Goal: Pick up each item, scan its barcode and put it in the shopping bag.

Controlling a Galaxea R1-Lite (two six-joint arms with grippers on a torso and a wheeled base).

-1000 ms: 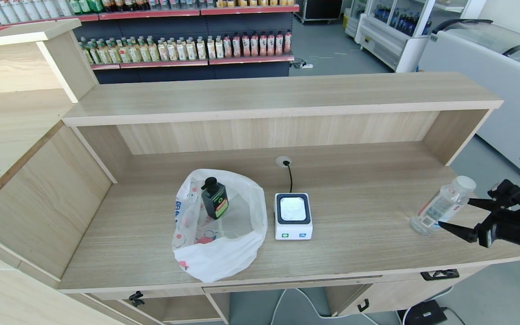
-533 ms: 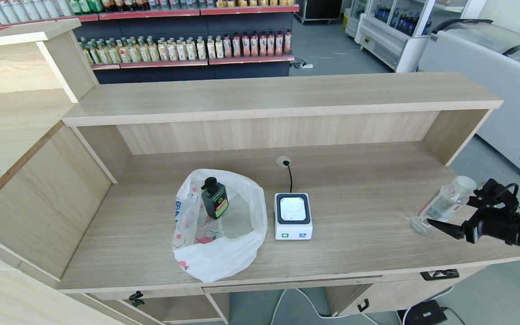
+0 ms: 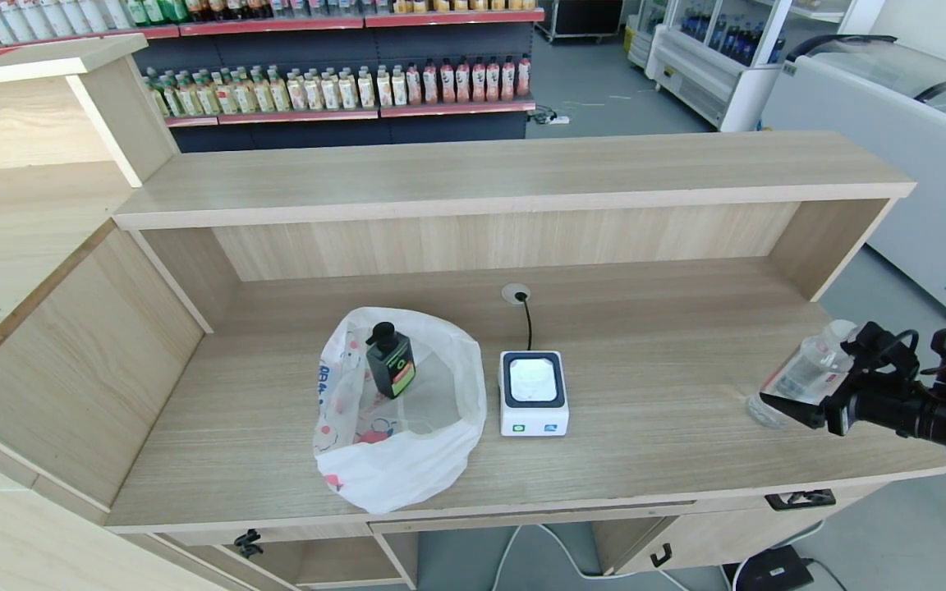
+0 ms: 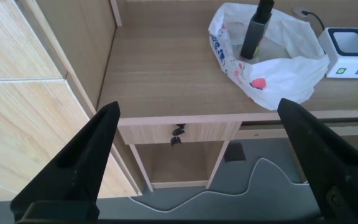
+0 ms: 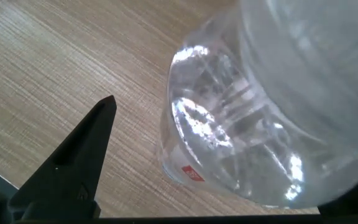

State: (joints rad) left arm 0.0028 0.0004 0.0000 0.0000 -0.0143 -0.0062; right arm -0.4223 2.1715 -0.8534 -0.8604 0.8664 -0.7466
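Observation:
A clear water bottle (image 3: 808, 363) with a white cap stands near the counter's right end. My right gripper (image 3: 793, 381) is open around its lower half, one finger on each side. In the right wrist view the bottle (image 5: 260, 118) looms close, with one black finger (image 5: 73, 168) apart from its base. A white printed shopping bag (image 3: 407, 427) lies open left of centre with a black pump bottle (image 3: 391, 361) standing in it. The white barcode scanner (image 3: 532, 392) sits right of the bag. My left gripper (image 4: 197, 162) is open and hangs off the counter's front left corner, facing the bag (image 4: 272, 68).
The counter (image 3: 654, 443) has a raised back shelf (image 3: 506, 176) and side walls. A cable (image 3: 527, 320) runs from the scanner to a grommet behind it. The bottle stands close to the right edge. Store shelves and freezers stand beyond.
My right gripper has moved leftward onto the water bottle, so its fingers now straddle it. The bottle, bag and scanner have stayed put.

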